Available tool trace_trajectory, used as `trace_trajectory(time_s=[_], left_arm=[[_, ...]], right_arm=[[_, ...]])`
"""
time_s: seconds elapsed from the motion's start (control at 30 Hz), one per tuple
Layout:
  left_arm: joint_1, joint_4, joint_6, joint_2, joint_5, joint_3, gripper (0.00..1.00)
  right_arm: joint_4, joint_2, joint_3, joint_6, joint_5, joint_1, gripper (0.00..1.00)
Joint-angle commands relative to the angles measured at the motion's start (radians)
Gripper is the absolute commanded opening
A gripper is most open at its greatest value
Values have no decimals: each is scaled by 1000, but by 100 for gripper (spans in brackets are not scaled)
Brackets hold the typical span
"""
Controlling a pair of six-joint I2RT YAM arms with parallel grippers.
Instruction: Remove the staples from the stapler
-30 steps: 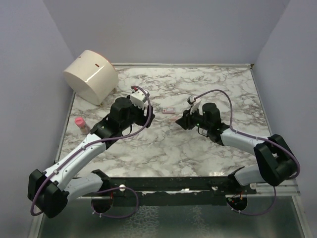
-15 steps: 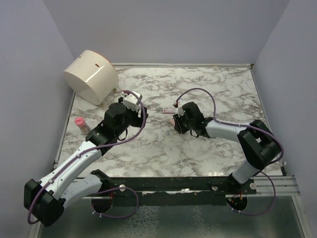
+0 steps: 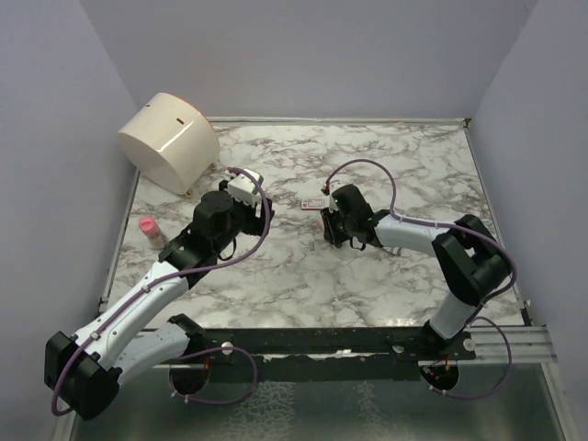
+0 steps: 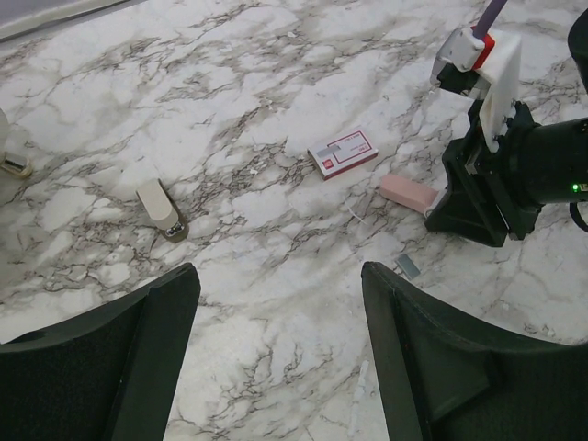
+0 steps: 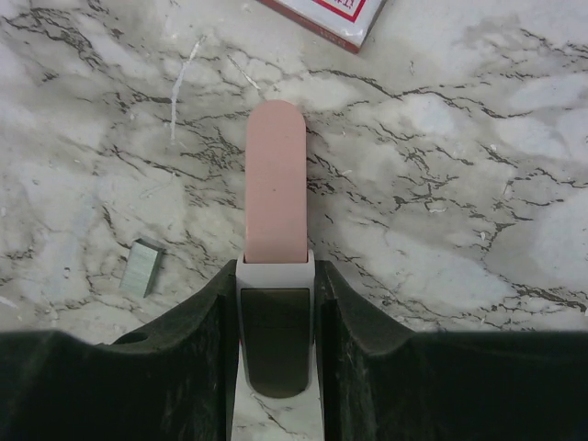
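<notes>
1. The right gripper (image 5: 276, 268) is down low on the marble table (image 5: 459, 230). Its two jaws are pressed in on the white back end of the stapler (image 5: 276, 175), one on each side.
2. The pink front of the stapler sticks out ahead of the jaws and lies flat on the table. Its tip is near a small red and white box (image 4: 343, 152) but does not touch it.
3. The staples (image 5: 141, 268) are a tiny grey strip. They lie on the table just beside the stapler, near the jaws, and do not touch it. I think the strip is already out.
4. The left gripper (image 4: 278, 276) hangs over the table with its jaws wide open. It holds nothing and is well apart from the stapler.
5. To do this bit well, the right gripper should hold firm but not squeeze harder. The stapler is slim and smooth and could pop out.
6. It should not slide sideways toward the grey strip, or it may knock the strip away.
7. I cannot tell if more staples hide inside. The dark slot between the jaws is too shadowy to see into.
8. When it lets go, it should open slowly and lift straight up.
</notes>
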Motion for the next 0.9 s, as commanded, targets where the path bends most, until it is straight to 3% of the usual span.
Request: trace_trajectory(time_s=[0.0, 0.23, 0.33, 0.47, 0.57, 0.8, 0.87], left_arm=[[11, 29, 8, -16, 1, -5, 75], [15, 30, 7, -21, -2, -10, 75], [18, 33, 6, -18, 8, -8, 75], [22, 30, -1, -12, 21, -7, 76], [22, 36, -13, -9, 63, -13, 77], [23, 99, -29, 42, 383, -13, 79], [23, 106, -55, 73, 454, -4, 79]], right_arm=[[-61, 96, 9, 68, 14, 18, 1], [-52, -110, 18, 56, 30, 14, 1], [-40, -136, -8, 60, -38, -17, 1], [82, -102, -113, 123, -326, -145, 1], [275, -131, -207, 185, -576, -253, 1], [428, -82, -162, 205, -1084, -311, 1], [466, -79, -160, 230, -1121, -310, 1]])
